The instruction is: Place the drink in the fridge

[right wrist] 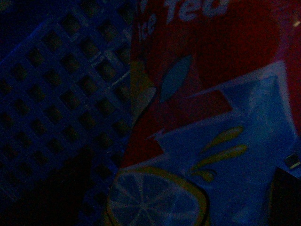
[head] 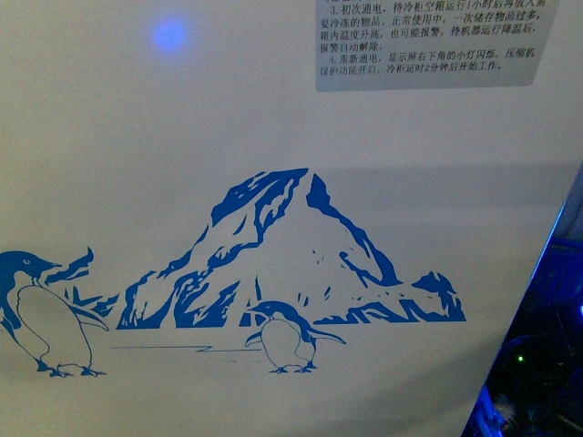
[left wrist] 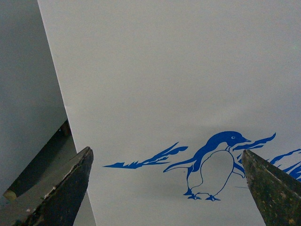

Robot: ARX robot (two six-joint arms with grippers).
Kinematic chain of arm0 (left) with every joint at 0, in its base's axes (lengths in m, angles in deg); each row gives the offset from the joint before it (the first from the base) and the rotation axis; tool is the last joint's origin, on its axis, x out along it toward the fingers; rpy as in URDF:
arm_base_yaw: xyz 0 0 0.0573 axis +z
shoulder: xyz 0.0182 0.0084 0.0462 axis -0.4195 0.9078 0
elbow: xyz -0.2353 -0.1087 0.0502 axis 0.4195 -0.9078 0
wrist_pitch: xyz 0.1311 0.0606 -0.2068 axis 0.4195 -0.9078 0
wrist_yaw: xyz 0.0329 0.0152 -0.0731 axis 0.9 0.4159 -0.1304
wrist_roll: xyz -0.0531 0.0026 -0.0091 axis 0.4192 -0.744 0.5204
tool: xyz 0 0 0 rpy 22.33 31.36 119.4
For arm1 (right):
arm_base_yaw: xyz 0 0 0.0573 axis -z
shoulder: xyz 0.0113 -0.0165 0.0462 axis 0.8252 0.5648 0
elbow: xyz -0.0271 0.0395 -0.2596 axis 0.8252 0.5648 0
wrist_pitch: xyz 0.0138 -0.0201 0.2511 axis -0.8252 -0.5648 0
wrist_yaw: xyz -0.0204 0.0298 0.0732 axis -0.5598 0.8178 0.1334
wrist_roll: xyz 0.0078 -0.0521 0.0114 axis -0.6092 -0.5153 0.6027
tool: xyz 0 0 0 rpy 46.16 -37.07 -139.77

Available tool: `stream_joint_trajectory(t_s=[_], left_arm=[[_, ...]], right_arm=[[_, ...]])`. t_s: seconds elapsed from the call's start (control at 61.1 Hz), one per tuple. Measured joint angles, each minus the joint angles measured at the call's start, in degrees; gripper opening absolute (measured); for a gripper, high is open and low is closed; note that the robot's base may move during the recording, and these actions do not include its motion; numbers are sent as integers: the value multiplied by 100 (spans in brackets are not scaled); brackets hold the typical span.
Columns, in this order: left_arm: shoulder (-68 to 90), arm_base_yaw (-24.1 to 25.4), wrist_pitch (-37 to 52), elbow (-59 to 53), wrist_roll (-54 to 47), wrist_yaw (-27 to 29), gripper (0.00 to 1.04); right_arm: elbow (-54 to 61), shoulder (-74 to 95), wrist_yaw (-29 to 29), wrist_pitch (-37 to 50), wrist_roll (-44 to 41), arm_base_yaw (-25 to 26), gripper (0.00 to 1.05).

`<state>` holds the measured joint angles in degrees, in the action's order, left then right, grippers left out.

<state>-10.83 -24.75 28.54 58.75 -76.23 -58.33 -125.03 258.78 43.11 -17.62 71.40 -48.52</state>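
Note:
The fridge's white front wall (head: 182,182) fills the front view, with its blue penguin-mountain picture (head: 301,264). Neither arm shows there. In the left wrist view my left gripper (left wrist: 171,197) is open and empty, its two dark fingers (left wrist: 70,188) spread wide, facing the fridge wall (left wrist: 164,70) and a penguin drawing (left wrist: 214,165). The right wrist view is dim. The drink's label (right wrist: 216,108), red with a blue patch and a yellow lemon slice (right wrist: 155,197), fills it from very close. My right gripper is open; its fingers are lost in the dark.
A dark blue plastic crate's lattice wall (right wrist: 61,94) lies beside the drink. A grey sticker with Chinese text (head: 428,41) sits high on the fridge. The fridge's right edge (head: 537,273) borders a dark, blue-lit space. Its left edge (left wrist: 61,94) borders a grey surface.

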Motion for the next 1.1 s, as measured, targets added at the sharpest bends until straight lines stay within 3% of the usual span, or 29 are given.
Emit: stream_joint_trajectory(t_s=[0.18,0.409,0.59,0.852,1.097], left_arm=[[0,0,0,0,2,-2,97],[0,0,0,0,2,-2,97],[0,0,0,0,2,0,97],[0,0,0,0,2,0,97],[0,0,0,0,2,-2,97]], right_arm=[[-249,142,26,-107,-105,0,97],[205,-79,184,131,-308,72,61],[1296,-765,409,511,-553,157,45],[3486,-3143,833,1255,-1314,282,42],[5082,-5567,1399,1316,-1910,442,42]])
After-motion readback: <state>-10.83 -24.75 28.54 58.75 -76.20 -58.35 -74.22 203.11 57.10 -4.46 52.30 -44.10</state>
